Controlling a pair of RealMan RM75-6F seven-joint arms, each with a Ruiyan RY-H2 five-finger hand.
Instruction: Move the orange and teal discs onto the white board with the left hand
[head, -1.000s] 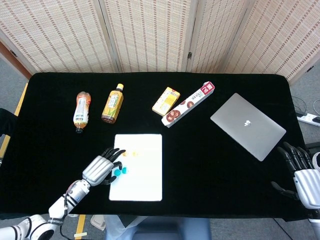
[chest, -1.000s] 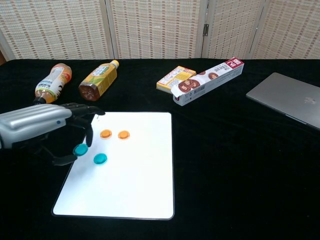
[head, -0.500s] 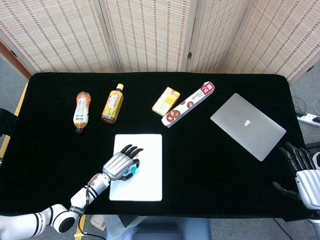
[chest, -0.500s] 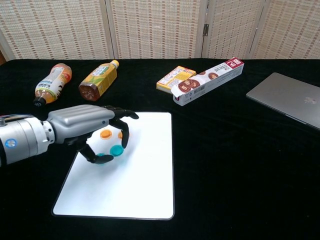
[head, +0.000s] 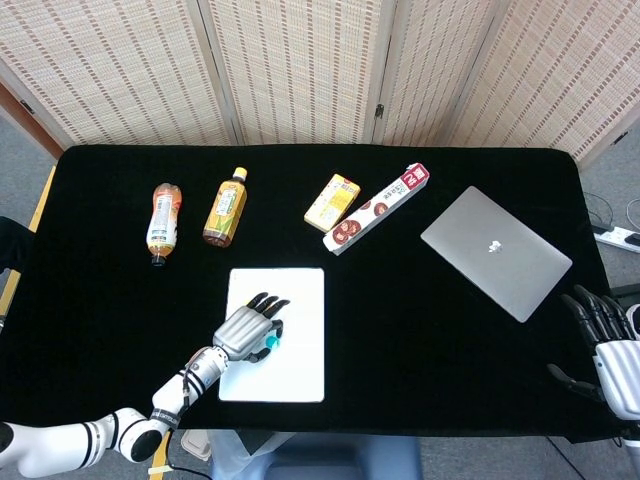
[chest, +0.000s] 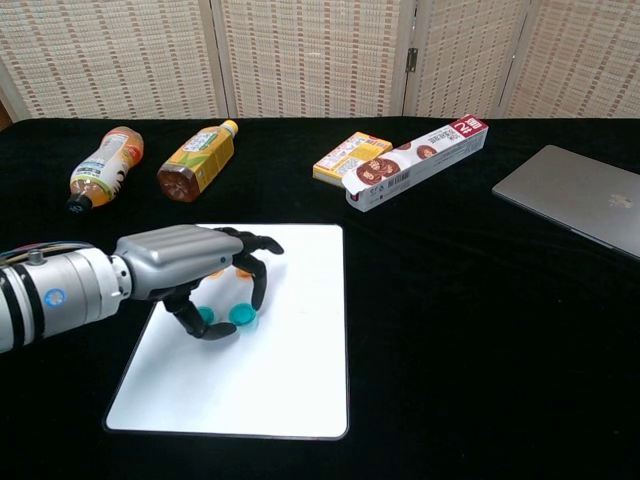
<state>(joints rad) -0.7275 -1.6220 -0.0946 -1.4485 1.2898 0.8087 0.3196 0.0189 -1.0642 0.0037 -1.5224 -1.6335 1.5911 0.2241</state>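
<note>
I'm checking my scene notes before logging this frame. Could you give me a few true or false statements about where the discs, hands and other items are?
1. The left hand is over the white board. True.
2. Both teal discs lie on the black cloth off the board. False: one sits on the board, the other is held between the left hand's thumb and finger.
3. The laptop is open. False: its lid is closed.
4. Two bottles lie on their sides beyond the board. True.
5. The right hand holds an orange disc. False: it holds nothing, at the table's right edge.

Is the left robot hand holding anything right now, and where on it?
Yes. The left robot hand holds one of two teal discs over the white board, between its thumb and finger. The right robot hand holds nothing.
</note>
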